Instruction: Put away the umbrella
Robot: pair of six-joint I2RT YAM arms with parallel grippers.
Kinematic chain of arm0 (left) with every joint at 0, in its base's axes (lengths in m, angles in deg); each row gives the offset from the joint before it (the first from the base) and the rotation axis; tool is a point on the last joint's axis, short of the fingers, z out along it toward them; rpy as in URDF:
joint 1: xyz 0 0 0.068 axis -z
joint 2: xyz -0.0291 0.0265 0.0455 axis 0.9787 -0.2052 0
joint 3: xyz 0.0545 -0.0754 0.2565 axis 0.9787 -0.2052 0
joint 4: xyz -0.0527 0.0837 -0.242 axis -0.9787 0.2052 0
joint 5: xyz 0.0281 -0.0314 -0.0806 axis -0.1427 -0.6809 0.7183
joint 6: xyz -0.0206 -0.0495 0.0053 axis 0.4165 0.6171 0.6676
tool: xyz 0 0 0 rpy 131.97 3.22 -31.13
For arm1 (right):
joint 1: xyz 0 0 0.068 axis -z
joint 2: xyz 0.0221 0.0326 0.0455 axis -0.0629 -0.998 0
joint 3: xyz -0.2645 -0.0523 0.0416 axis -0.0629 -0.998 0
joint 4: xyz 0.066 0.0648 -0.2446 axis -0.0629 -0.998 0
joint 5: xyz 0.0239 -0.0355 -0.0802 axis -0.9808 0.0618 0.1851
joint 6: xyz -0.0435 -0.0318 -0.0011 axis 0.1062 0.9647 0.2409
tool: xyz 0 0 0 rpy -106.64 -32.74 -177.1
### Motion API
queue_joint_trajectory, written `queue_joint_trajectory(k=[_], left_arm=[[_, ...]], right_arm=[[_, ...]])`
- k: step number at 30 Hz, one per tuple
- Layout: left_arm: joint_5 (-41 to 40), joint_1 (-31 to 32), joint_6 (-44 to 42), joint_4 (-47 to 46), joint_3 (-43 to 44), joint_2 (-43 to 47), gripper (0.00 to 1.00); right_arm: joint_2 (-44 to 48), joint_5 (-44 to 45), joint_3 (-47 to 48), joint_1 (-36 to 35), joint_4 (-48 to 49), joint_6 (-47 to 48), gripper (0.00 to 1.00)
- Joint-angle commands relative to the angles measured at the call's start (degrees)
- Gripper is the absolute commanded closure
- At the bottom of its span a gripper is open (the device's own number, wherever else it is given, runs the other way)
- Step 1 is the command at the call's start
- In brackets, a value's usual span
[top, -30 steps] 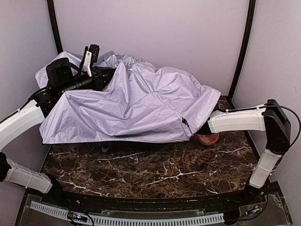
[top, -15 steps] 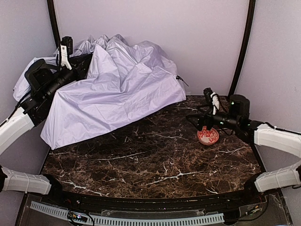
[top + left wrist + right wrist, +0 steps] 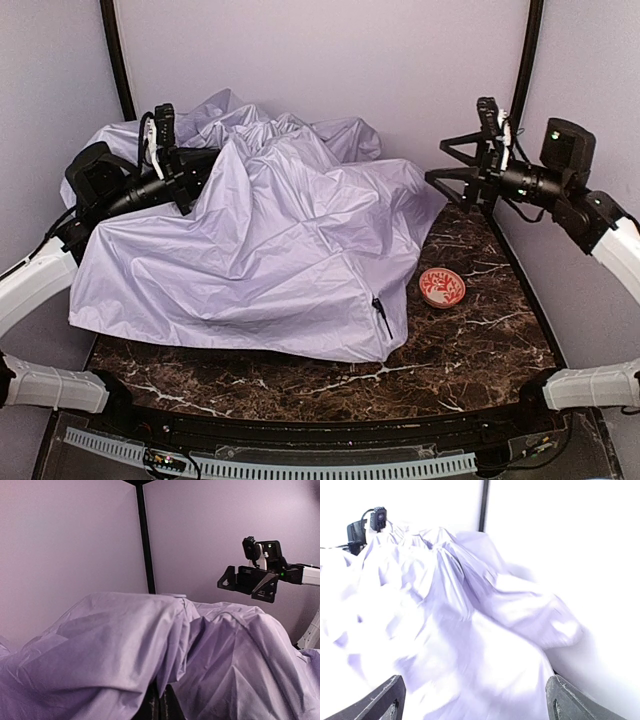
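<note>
Wherever you look in the top view, the dark brown counter (image 3: pixel 470 340) with its white veining shows bare only along the lower strip and the right side of the frame; the rest lies under the umbrella (image 3: pixel 270 240). Its pale lavender fabric is spread in rumpled folds from the upper left down to the lower centre. Plain lavender walls (image 3: pixel 320 70) close the space in, with a black post (image 3: pixel 517 100) running up the right corner and another at upper left. A pale ribbed cable track (image 3: pixel 280 467) follows the counter's near edge at the bottom. A red-patterned bowl (image 3: pixel 442 287) stands on the bare counter right of centre, just beside the fabric's edge and not touching it. Your left claw (image 3: pixel 200 170), at upper left, is pushed into the cloth. In the left wrist view its fingers (image 3: pixel 170 707) stand close together at the bottom edge with fabric folded over them, so it reads as clamped on the umbrella's cloth, though most of the claw is buried. Your right claw (image 3: pixel 445 165) hangs in the air at upper right, above the counter and clear of the fabric. Its fingers (image 3: pixel 390 700) are spread wide and nothing is between them. You cannot make out the umbrella's shaft, handle or lining anywhere; only a small dark tab (image 3: pixel 378 312) shows at the lower hem. The right wrist view is washed out, so the folds there blur into white. The left arm's white links are cut off by the left edge of the frame.
</note>
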Motion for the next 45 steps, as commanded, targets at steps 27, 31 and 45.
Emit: queue_joint_trajectory(k=[27, 31, 45], left_arm=[[-1.21, 14.22, 2.06, -5.07, 3.04, -9.68, 0.58], [-9.21, 14.07, -1.61, 1.90, 4.89, -7.38, 0.35], [-14.25, 14.10, -17.05, 35.58, 14.95, 7.42, 0.11]], right_arm=[[-27.02, -0.79, 13.93, -29.89, 17.59, 6.43, 0.70], [-25.21, 0.93, 9.61, -26.60, 18.22, 1.46, 0.77], [-18.68, 13.63, 5.24, -17.11, 10.11, -1.55, 0.82]])
